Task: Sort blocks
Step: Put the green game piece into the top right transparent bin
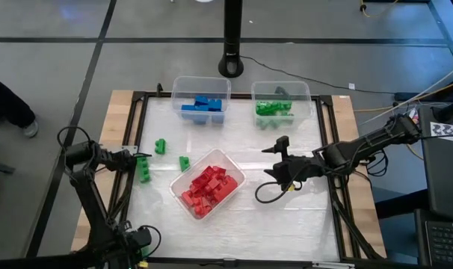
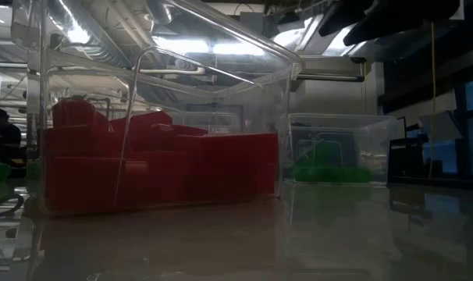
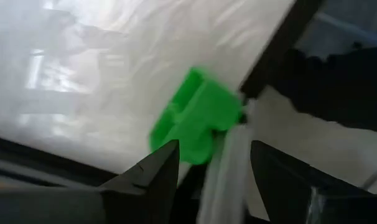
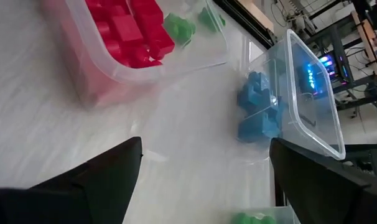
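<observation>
Four loose green blocks lie on the white table top near its left side: one [image 1: 160, 146], one [image 1: 184, 162], one [image 1: 144, 172] against the black frame rail, and one at the near left corner. My left gripper [image 1: 137, 159] is open right at that last block [image 3: 198, 115], which sits just ahead of its spread fingertips [image 3: 210, 155]. Whether they touch it does not show. My right gripper [image 1: 276, 158] is open and hangs over bare table between the red bin and the green bin. Its wrist view shows nothing between its fingers [image 4: 204, 158].
A clear bin of red blocks [image 1: 208, 183] sits mid-table, turned at an angle. A bin of blue blocks [image 1: 200, 101] and a bin of green blocks [image 1: 281, 104] stand at the far edge. A black frame rail [image 1: 134, 134] runs along the table's left side. A black post [image 1: 232, 45] stands beyond.
</observation>
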### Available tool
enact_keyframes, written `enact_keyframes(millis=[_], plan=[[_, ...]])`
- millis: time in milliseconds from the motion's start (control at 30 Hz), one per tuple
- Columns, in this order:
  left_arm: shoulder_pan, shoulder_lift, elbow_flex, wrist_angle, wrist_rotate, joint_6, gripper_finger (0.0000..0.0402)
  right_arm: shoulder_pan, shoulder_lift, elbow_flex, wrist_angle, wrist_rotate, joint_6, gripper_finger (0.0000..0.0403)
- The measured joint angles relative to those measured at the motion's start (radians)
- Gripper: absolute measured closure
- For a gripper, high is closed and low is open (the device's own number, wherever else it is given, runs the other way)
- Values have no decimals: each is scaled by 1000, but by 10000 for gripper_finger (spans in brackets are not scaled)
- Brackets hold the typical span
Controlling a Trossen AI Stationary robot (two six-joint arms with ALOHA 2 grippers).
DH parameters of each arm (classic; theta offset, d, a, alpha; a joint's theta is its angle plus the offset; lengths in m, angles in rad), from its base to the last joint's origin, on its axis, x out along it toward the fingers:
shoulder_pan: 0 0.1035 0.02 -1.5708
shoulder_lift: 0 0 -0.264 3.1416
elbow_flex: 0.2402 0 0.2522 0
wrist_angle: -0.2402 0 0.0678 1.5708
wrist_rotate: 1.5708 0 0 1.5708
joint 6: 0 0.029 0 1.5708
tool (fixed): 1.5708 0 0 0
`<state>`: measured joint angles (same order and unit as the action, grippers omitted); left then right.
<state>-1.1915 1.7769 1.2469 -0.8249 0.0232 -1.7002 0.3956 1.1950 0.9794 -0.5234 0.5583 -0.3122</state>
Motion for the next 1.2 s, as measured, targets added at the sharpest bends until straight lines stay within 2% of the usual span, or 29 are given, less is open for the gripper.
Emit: enact_keyframes(millis=[333, 600, 767, 1067, 1200], plan=[[-24, 59, 2, -43, -18, 108, 215, -3, 0, 0, 2, 11, 0, 49], [-23, 60, 2, -92, -47, 112, 215, -3, 0, 0, 2, 11, 0, 49], [-24, 61, 1, -96, -141, 139, 215, -3, 15, 0, 2, 12, -1, 49], [-3, 46, -2, -271, -159, 130, 215, -3, 72, 0, 1, 18, -7, 49], [9, -6, -2, -301, -212, 120, 215, -3, 75, 0, 1, 28, -9, 49]])
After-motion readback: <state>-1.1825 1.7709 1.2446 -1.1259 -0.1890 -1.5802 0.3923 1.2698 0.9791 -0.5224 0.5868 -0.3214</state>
